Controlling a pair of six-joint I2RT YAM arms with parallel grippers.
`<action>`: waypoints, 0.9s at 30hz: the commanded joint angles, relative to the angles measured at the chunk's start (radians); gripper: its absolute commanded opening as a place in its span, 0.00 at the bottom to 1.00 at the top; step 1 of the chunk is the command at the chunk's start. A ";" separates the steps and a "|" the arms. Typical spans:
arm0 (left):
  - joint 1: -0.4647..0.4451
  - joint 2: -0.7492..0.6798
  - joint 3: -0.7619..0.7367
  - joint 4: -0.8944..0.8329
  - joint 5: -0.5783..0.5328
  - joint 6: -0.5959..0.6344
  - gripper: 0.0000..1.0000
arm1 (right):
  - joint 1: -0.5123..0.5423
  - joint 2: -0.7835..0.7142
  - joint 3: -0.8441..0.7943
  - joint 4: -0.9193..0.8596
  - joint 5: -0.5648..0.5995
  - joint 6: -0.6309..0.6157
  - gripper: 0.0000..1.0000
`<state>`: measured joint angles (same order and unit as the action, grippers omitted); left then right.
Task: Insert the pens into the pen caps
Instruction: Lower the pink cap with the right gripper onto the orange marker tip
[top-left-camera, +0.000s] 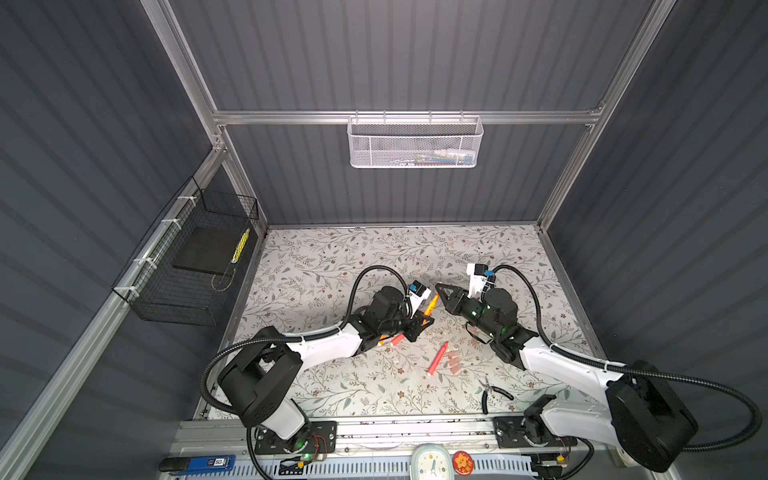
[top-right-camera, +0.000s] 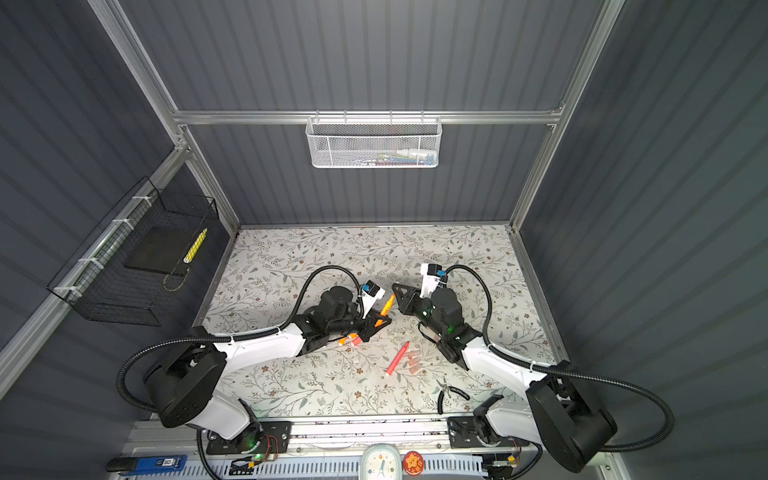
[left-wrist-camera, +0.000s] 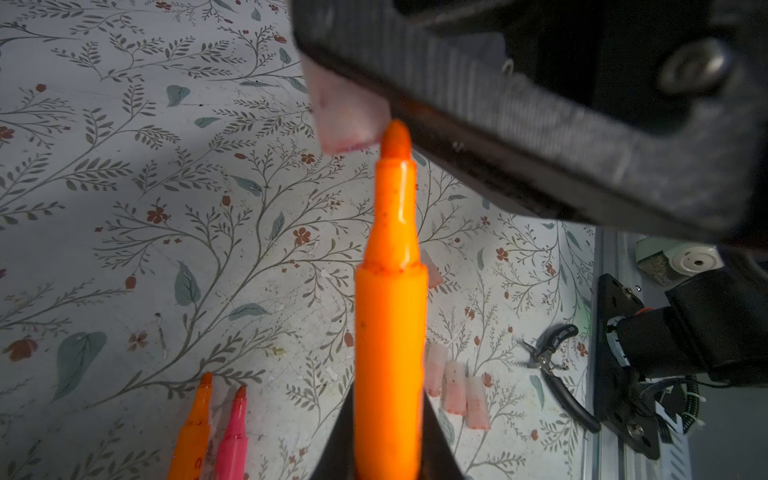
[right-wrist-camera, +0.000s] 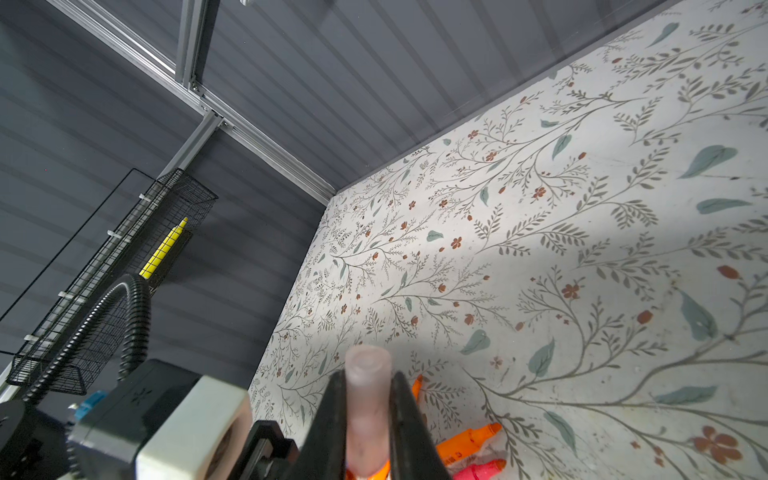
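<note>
Pliers (top-left-camera: 494, 390) lie near loose caps (top-left-camera: 455, 360); left hand (top-left-camera: 425, 321) grips orange pen (left-wrist-camera: 390, 291), right hand (right-wrist-camera: 368, 415) grips cap (right-wrist-camera: 368, 370).

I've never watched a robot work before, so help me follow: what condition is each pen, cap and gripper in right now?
left gripper: shut on the orange pen.
orange pen: uncapped, tip at the held cap's mouth, not inside.
right gripper: shut on the held cap.
held cap: empty.
red pen: lying loose, uncapped.
row of loose caps: empty, side by side.
second orange pen and pink pen: lying uncapped.
pliers: lying untouched.
</note>
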<state>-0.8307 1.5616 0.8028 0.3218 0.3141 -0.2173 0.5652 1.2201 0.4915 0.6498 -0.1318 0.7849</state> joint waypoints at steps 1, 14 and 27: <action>0.001 -0.009 0.004 -0.021 -0.027 0.007 0.00 | 0.011 -0.040 -0.005 0.004 0.002 -0.018 0.00; 0.001 -0.017 -0.002 -0.010 -0.019 0.006 0.00 | 0.013 -0.021 -0.009 0.015 0.000 -0.007 0.00; 0.001 -0.014 -0.002 -0.006 -0.010 0.004 0.00 | 0.013 0.014 0.004 0.033 -0.010 -0.002 0.00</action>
<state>-0.8295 1.5616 0.8028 0.2989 0.2874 -0.2184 0.5724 1.2320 0.4911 0.6834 -0.1345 0.7849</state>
